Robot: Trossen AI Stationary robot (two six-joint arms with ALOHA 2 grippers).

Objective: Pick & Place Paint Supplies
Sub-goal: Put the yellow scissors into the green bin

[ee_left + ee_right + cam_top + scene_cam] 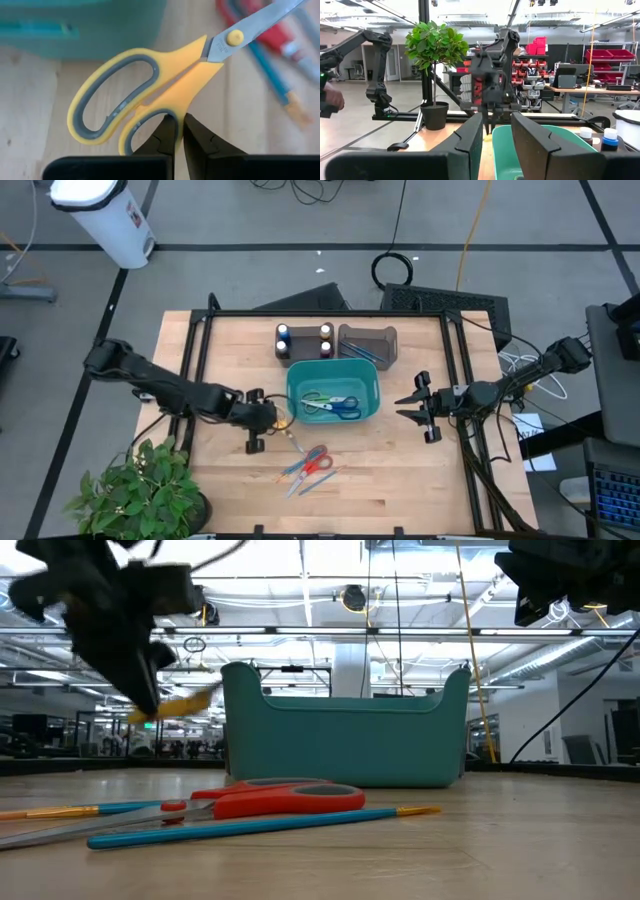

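- Two hands up: the left hand is clenched on the yellow scissors, lifted beside the teal bin.
- Paintbrushes lie on the table by the red scissors, just beyond that hand.
- Paint bottles stand behind the bin, close to it.
- Right hand hovers part-open past the bin, grasping nothing.

The wooden table carries a teal bin, red scissors and paintbrushes.
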